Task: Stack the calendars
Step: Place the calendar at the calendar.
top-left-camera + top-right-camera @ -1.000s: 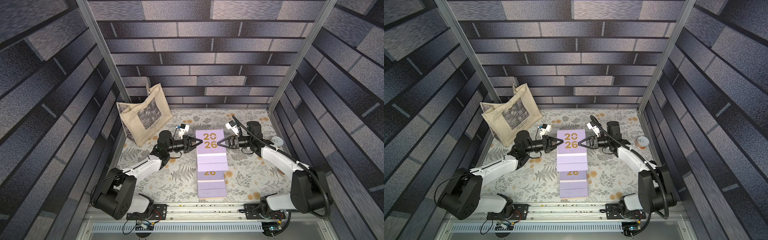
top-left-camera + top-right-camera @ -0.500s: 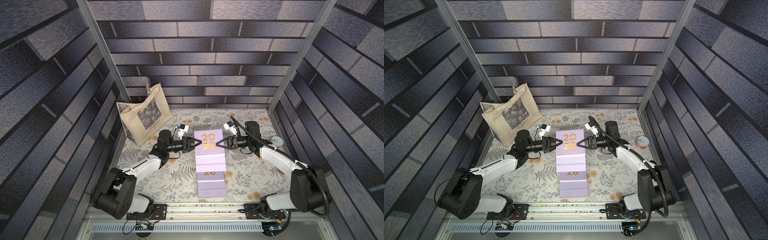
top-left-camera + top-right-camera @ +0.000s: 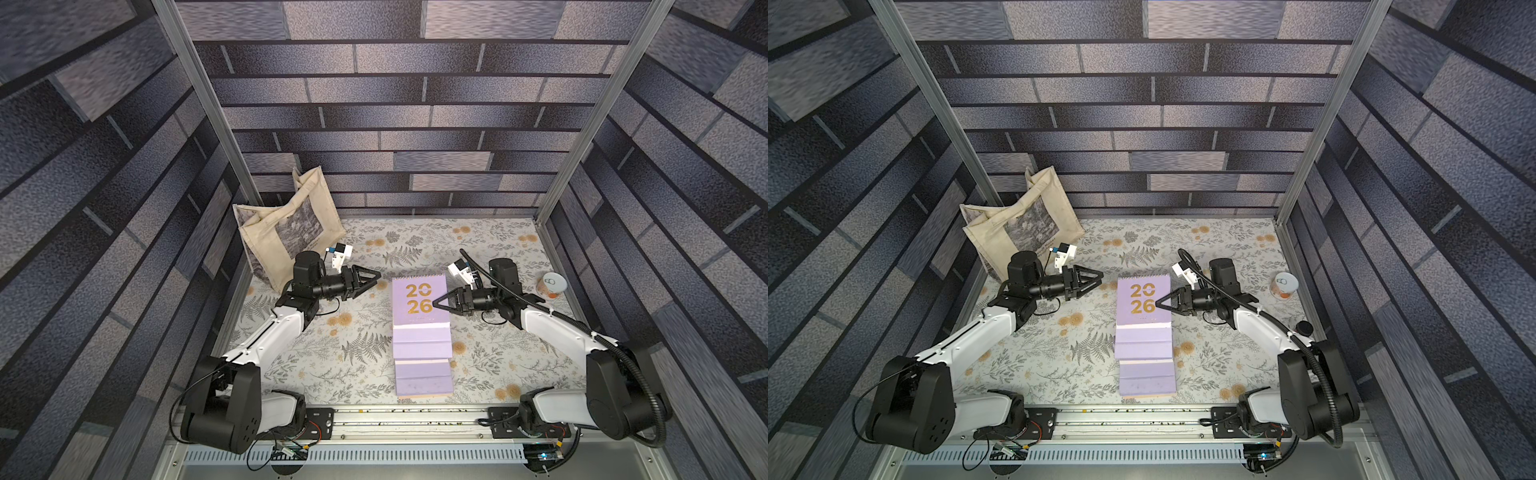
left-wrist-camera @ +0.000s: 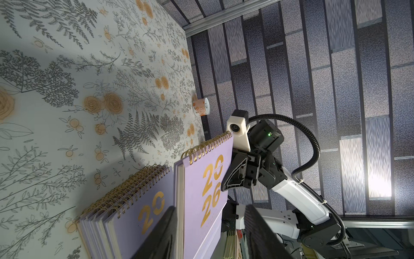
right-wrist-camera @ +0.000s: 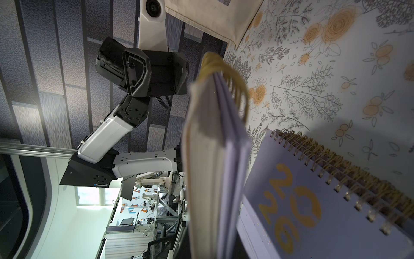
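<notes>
I had my right tool [image 3: 434,302] pinching the top calendar [image 3: 417,305] by its right edge, lengthwise above the stack [image 3: 422,368]; left tool [image 3: 375,276] spread, just beside.

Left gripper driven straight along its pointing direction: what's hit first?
Probably the side edge of the lilac spiral-bound "2026" calendar held by the right gripper, directly ahead of the left gripper.

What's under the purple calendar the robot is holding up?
A pile of lilac calendars lies on the flowery table under the lifted calendar. Anything beneath that pile is covered.
</notes>
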Available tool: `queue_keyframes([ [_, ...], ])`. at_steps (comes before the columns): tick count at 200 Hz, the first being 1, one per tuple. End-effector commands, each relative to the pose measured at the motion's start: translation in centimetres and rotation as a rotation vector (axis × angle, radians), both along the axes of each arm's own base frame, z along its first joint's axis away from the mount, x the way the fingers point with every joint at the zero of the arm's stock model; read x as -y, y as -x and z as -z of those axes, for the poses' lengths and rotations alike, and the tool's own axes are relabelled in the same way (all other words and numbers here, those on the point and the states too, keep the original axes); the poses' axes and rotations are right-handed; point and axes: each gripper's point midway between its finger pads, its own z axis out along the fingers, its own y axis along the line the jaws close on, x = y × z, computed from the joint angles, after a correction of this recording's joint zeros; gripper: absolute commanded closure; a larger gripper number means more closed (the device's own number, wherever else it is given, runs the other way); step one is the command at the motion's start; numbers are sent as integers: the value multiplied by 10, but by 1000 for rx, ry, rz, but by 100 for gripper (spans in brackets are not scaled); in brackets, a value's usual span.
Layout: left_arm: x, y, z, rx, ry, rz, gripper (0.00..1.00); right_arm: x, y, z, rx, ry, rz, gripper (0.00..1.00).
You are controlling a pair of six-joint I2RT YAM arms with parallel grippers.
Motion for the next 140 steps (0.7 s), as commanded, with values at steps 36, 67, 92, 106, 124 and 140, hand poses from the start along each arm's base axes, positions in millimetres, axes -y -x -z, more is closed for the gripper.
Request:
queue_keyframes([
  [36, 0, 1, -7, 35, -2, 24, 52, 2, 29, 20, -88, 34, -27, 100],
  [67, 4, 2, -5, 29, 2, 32, 53, -1, 37, 37, -117, 70, -31, 100],
  [92, 4, 3, -3, 29, 5, 30, 54, -2, 40, 45, -128, 89, -26, 100],
  [106, 4, 3, -2, 27, 7, 29, 55, -2, 42, 49, -134, 98, -26, 100],
  [124, 5, 3, -1, 27, 9, 31, 56, -2, 45, 55, -153, 111, -29, 100],
  [140, 5, 3, -1, 27, 9, 31, 56, -3, 47, 59, -160, 119, -32, 100],
])
